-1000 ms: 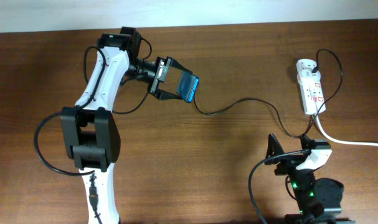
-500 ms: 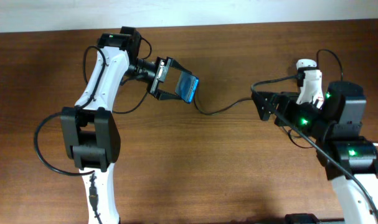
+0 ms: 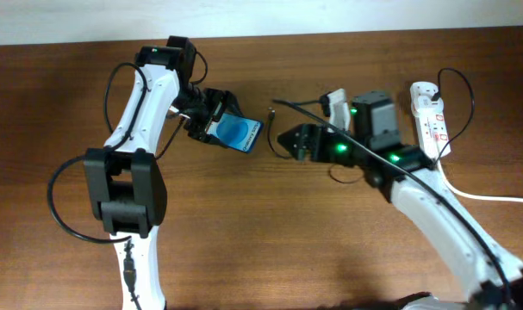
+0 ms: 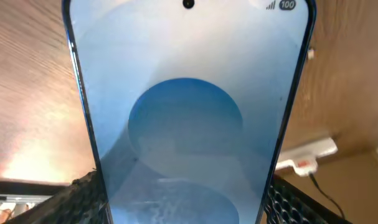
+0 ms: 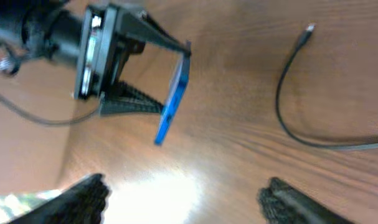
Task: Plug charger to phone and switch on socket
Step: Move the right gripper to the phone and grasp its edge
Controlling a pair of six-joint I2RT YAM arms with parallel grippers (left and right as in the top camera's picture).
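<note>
My left gripper (image 3: 211, 123) is shut on the phone (image 3: 239, 134) and holds it tilted, with the blue screen facing up. The screen fills the left wrist view (image 4: 189, 112), with the fingers at its lower edges (image 4: 182, 208). In the right wrist view the phone (image 5: 173, 102) shows edge-on in the left gripper (image 5: 123, 68). The charger (image 5: 282, 106) lies on the table, its tip (image 5: 309, 28) free and apart from the phone. My right gripper (image 3: 287, 140) (image 5: 189, 199) is open and empty, just right of the phone. The white socket (image 3: 429, 116) lies at the far right.
The charger's cable (image 3: 470, 103) loops around the socket, and a thick white cord (image 3: 485, 196) runs off to the right edge. The socket also shows in the left wrist view (image 4: 307, 155). The right arm (image 3: 416, 194) spans the table's right half, trailing its own thick black cable.
My right arm has swung from the front right corner, past the socket, to the middle beside the phone. My left gripper has turned the phone screen-up and shifted it slightly left.
</note>
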